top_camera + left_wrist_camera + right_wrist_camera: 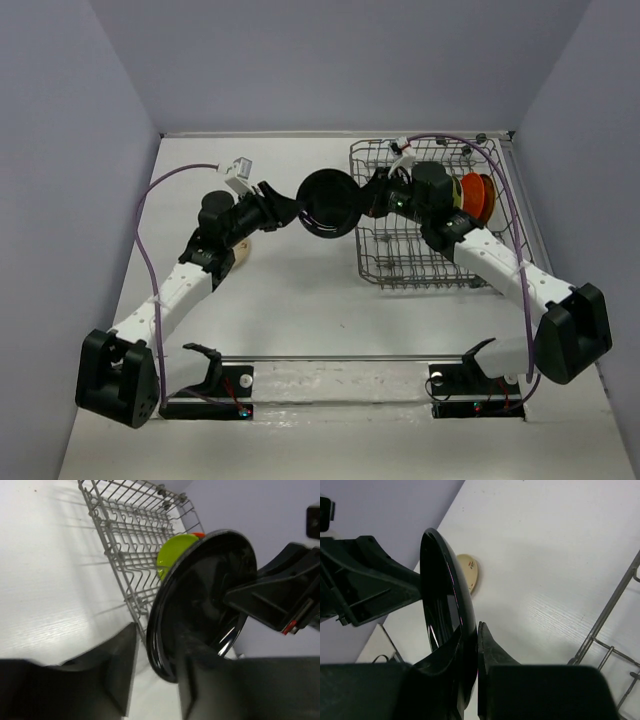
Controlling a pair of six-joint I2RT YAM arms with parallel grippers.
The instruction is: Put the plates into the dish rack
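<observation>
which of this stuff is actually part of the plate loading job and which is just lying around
Part of the job:
- black plate, pinched by the right gripper
- lime green plate and orange plate, standing in the dish rack
- beige plate, on the table

Not part of it:
- purple cable, rig wiring

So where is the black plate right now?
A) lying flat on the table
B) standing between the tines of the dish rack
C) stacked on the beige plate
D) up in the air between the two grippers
D: the black plate hangs above the table, left of the dish rack, with the right gripper clamped on its rim and the left gripper astride the opposite edge.
</observation>
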